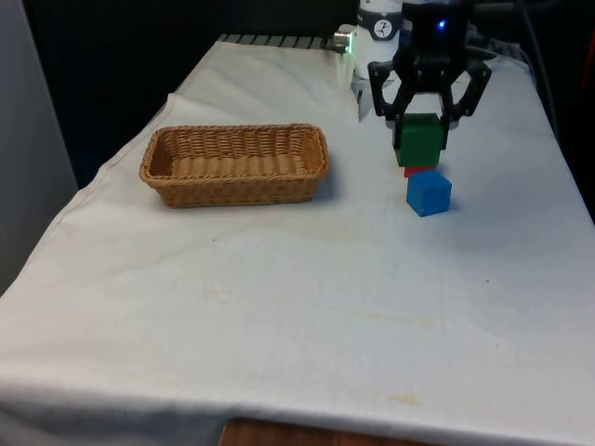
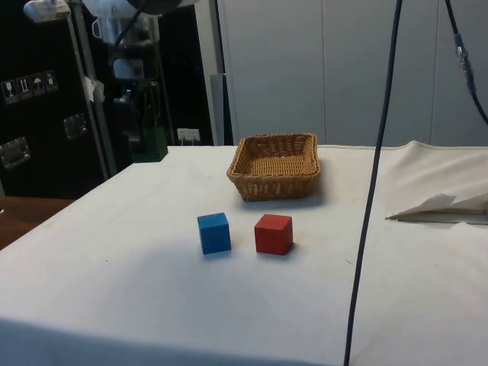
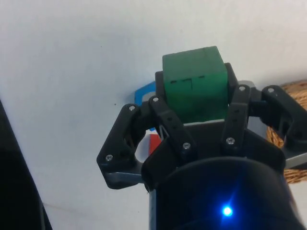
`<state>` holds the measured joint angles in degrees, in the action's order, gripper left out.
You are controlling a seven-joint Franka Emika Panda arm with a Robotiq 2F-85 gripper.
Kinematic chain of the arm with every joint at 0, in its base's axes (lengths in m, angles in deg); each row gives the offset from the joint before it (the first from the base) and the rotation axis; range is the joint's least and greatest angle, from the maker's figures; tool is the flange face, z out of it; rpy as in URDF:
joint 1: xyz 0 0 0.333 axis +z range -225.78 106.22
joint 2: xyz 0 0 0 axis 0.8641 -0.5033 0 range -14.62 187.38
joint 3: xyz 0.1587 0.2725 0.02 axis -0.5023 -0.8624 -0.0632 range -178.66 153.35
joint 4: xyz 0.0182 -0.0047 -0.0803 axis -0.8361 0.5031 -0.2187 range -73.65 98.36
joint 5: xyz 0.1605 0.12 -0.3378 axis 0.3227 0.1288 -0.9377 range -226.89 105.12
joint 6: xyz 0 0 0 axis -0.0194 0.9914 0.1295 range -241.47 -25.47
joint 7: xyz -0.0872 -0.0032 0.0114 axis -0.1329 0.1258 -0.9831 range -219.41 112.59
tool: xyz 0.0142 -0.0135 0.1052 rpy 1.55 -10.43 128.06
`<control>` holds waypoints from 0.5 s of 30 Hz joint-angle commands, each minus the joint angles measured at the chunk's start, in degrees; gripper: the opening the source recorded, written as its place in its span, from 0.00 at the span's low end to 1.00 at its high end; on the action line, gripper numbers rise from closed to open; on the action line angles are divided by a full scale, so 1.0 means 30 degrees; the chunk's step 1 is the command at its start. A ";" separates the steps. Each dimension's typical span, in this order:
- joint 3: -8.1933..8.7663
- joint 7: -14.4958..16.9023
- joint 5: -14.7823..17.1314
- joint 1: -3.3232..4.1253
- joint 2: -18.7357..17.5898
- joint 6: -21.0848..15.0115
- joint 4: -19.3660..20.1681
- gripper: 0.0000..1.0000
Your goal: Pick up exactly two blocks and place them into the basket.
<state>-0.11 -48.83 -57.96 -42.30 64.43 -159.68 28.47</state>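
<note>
- Green block (image 1: 420,139) is clamped between the jaws of the gripper (image 1: 425,119), lifted clear of the white cloth (image 1: 297,307), above the other blocks.
- Blue block (image 1: 429,193) sits on the cloth at the front view's right, with the red block (image 2: 274,233) just beside it on its far side, mostly hidden there.
- Wicker basket (image 1: 234,164) stands well apart, toward the front view's left.
</note>
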 commanded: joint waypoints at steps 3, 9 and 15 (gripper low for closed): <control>-0.0076 0.0439 0.0649 -0.0248 0.0420 -0.0095 0.0401 0.01; 0.0019 0.1089 0.1719 -0.0306 0.0573 -0.0210 0.0592 0.01; 0.0057 0.1490 0.2578 -0.0344 0.0668 -0.0382 0.0764 0.01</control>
<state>0.46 -44.87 -50.97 -43.05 65.98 -160.14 30.18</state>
